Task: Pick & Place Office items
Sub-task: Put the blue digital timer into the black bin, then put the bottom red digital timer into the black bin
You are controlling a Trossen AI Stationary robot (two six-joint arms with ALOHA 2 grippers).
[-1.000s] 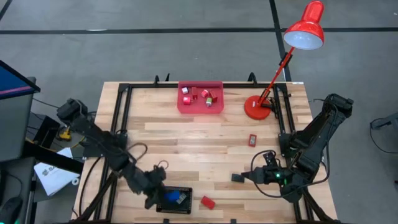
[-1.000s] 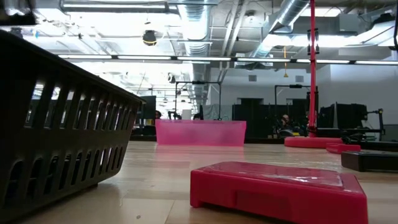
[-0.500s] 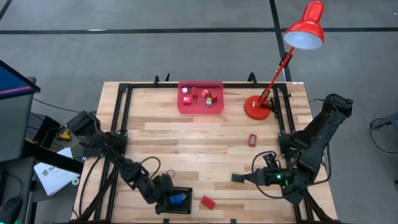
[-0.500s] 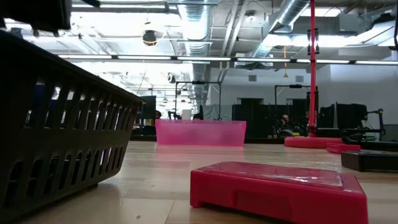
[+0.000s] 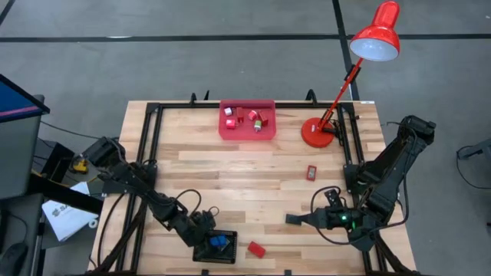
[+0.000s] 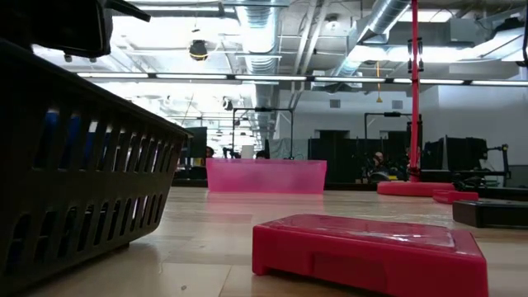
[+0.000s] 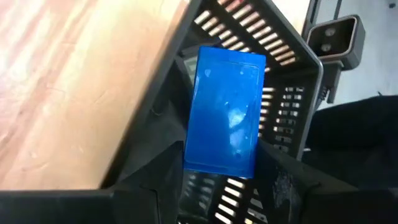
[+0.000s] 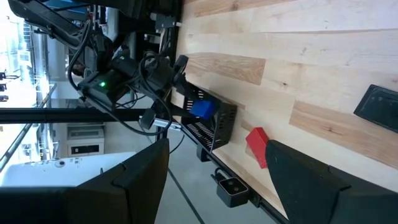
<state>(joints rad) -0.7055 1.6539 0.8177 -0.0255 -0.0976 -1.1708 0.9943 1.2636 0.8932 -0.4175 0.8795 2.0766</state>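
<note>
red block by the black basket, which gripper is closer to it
Left. The left gripper, shut on the blue block, hangs over the black basket right beside the red block. The right gripper, open, sits farther off by a black rectangle.

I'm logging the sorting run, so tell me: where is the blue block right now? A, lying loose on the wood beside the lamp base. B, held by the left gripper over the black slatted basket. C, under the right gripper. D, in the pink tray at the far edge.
B: the left wrist view shows the blue block between the left gripper fingers, above the black slatted basket.
</note>
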